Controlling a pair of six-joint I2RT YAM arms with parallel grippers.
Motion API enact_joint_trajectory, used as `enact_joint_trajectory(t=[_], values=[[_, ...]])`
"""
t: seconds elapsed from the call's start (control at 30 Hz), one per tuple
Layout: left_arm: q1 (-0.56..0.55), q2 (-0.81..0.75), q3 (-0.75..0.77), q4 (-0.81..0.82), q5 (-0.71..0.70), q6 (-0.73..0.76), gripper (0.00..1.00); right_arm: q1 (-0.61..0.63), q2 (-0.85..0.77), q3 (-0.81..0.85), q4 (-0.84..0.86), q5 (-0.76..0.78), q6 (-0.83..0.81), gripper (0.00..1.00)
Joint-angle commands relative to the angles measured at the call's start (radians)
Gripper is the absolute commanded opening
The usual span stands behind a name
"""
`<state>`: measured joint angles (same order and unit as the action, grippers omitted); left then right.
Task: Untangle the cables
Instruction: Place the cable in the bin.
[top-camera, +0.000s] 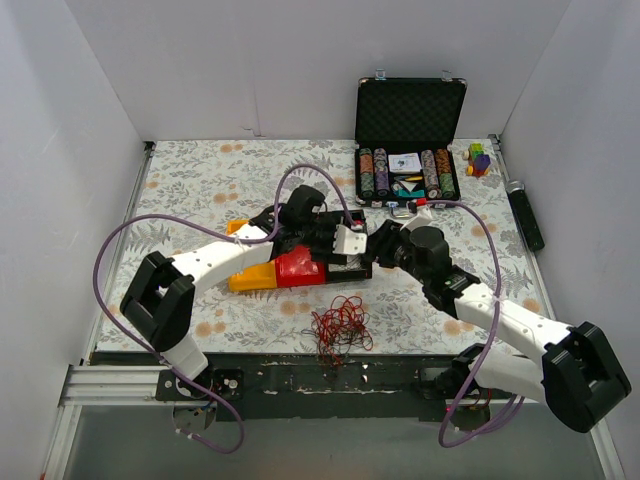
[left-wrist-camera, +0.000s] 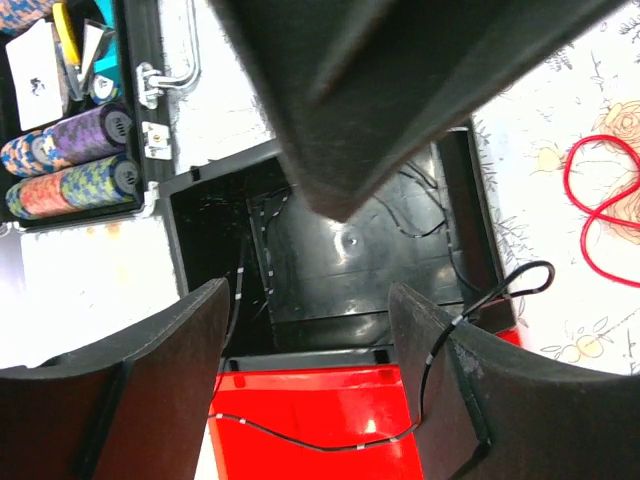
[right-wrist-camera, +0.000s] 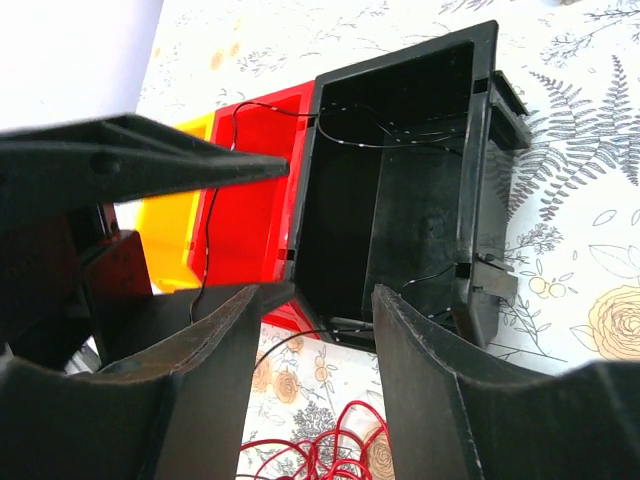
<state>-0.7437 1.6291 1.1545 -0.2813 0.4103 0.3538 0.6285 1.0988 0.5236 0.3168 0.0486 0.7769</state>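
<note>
The cables lie in two lots. A dark red tangle sits on the cloth near the front edge. A thin black cable with pale marks runs across the red bin into the black bin and drapes over one left finger. My left gripper hangs open over the bins with nothing clamped. My right gripper is open too, facing the black bin, with the red tangle below its fingers.
Yellow, red and black bins stand joined in a row mid-table. An open poker chip case stands at the back right, a small coloured toy beside it. A dark cylinder lies at the right edge.
</note>
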Motion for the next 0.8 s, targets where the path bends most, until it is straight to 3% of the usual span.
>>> enact_joint_trajectory(t=[0.0,0.1,0.23,0.33,0.57,0.77], values=[[0.046,-0.006,0.121,-0.117,0.051,0.025,0.64,0.0,-0.046,-0.002,0.099,-0.041,-0.039,0.56],[0.079,-0.006,0.155,-0.179,0.085,0.056,0.65,0.005,-0.033,0.018,0.056,-0.078,-0.054,0.56],[0.092,-0.032,0.145,-0.321,0.107,0.216,0.67,0.013,-0.022,0.023,0.042,-0.073,-0.068,0.57],[0.09,-0.028,0.131,-0.374,0.105,0.278,0.73,0.023,-0.013,0.03,0.053,-0.084,-0.074,0.58],[0.087,0.076,0.255,-0.326,0.104,0.113,0.7,0.065,-0.025,0.026,0.085,-0.096,-0.12,0.58],[0.09,0.169,0.379,-0.317,0.073,0.07,0.68,0.129,-0.054,0.013,0.105,-0.09,-0.223,0.58]])
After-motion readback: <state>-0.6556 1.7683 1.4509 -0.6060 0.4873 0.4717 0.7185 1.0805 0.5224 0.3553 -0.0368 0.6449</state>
